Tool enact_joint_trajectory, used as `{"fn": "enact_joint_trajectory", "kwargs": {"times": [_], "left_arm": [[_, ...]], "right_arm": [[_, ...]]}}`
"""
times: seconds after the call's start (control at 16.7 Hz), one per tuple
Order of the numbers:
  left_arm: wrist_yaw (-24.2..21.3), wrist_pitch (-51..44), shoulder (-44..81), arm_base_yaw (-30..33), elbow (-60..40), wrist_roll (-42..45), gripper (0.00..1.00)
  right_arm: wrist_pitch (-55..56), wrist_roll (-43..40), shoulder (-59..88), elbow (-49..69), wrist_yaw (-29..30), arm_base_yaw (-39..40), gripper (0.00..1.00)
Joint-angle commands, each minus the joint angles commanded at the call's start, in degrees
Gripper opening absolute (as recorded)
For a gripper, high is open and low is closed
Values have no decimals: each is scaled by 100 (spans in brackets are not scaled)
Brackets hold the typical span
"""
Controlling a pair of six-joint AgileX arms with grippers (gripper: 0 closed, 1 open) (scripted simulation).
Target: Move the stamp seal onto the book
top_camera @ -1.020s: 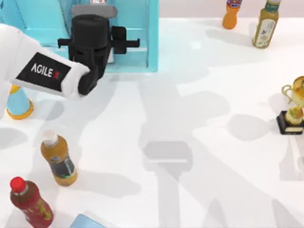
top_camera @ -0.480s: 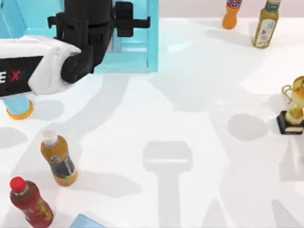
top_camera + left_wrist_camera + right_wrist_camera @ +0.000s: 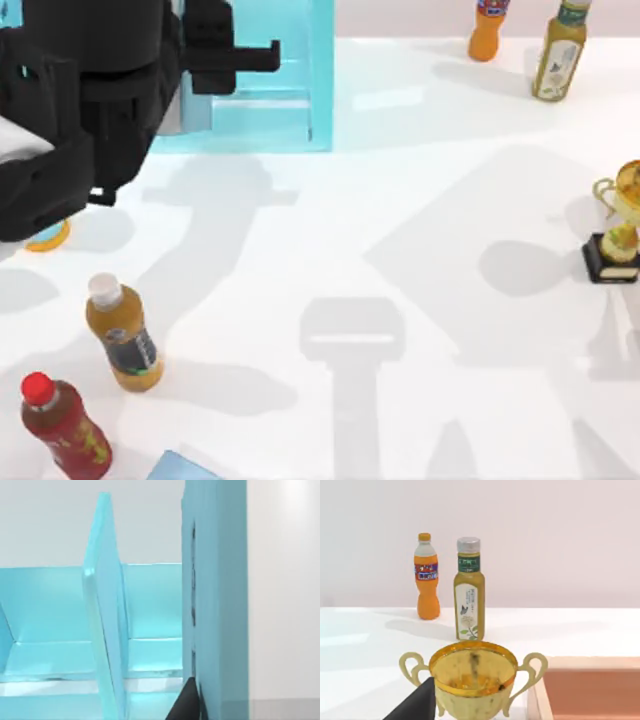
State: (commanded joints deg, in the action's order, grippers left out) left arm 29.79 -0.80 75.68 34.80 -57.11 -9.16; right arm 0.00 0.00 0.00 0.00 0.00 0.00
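Stamp seal: we cannot tell where it is, as our big left arm covers much of the far left corner of the desk [image 3: 420,210].

Our left end effector [image 3: 165,70] hangs over the rack [image 3: 290,100], the large light teal thing at the far left. We cannot tell if it is released or clenched. From the left wrist camera the rack [image 3: 215,580] looks very near, with thin teal walls standing upright.

Our right end effector [image 3: 417,702] sits just beside the gold trophy [image 3: 472,680], which has a black base and stands at the right edge of the desk. We cannot tell if it is released or clenched either. Next to the trophy lies a flat pink tray [image 3: 590,695].

At the far right corner stand an orange bottle [image 3: 488,28] and a yellow-green bottle [image 3: 558,55], close together and upright.

On the near left stand a brown bottle [image 3: 122,335] with a white cap and a dark red bottle [image 3: 62,425] with a red cap. A blue corner [image 3: 180,467] peeks in at the near edge. A small orange-rimmed thing [image 3: 45,237] pokes out from under our left arm.
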Motion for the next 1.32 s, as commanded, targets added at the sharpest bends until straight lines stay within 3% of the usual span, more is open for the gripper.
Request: {"fn": "enact_joint_trajectory", "kwargs": {"times": [0.42, 0.6, 0.9, 1.32], "left_arm": [[53, -69, -61, 27, 38, -62, 0], [213, 131, 166, 205, -3, -600, 0], [761, 643, 1037, 782, 53, -2536, 0], [1760, 1673, 2469, 1854, 229, -6289, 0]], "right_arm": [[0, 0, 0, 0, 0, 0, 100], [0, 0, 0, 0, 0, 0, 100], [0, 0, 0, 0, 0, 0, 100], [0, 0, 0, 0, 0, 0, 100]]}}
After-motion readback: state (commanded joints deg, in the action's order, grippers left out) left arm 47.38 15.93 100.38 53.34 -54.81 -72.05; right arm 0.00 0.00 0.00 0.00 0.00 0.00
